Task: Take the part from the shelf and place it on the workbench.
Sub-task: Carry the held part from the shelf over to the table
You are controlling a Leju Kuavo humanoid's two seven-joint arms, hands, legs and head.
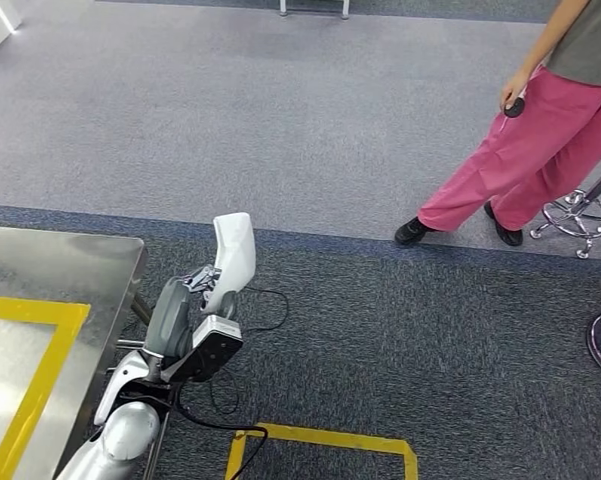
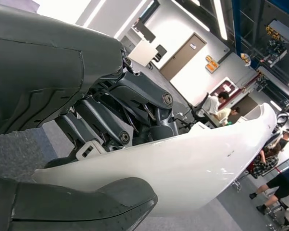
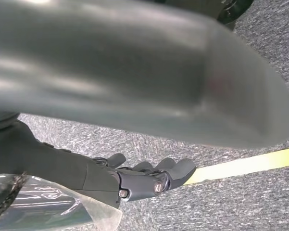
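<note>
Left robot hand (image 1: 206,290) grips a white curved plastic part (image 1: 233,250), holding it upright above the dark blue-grey carpet (image 1: 403,330), just off the corner of the steel tabletop (image 1: 78,262). In the left wrist view the dark fingers (image 2: 135,103) press one face of the white shell (image 2: 194,163) and the thick thumb (image 2: 99,202) clamps the other side, so the part is pinched firmly between them. The part has not reached the tabletop; its lower end sits just beside the tabletop's rounded corner, over the floor.

A yellow tape border (image 1: 44,350) marks a rectangle on the tabletop, set in from the metal edge. More yellow tape (image 1: 327,440) outlines a box on the carpet below the arm, and a black cable (image 1: 263,310) loops across the floor near it.

The right robot hand (image 3: 150,175) hangs over carpet beside a yellow floor line (image 3: 244,163), fingers extended and lightly curved, holding nothing.

Ahead, a band of lighter grey carpet (image 1: 244,110) stretches wide. To the right a person in pink trousers (image 1: 531,160) stands at the boundary between the two carpet tones, one hand (image 1: 514,92) holding a small dark object. A chrome stool base (image 1: 580,215) stands at the right edge, well apart from the arm
</note>
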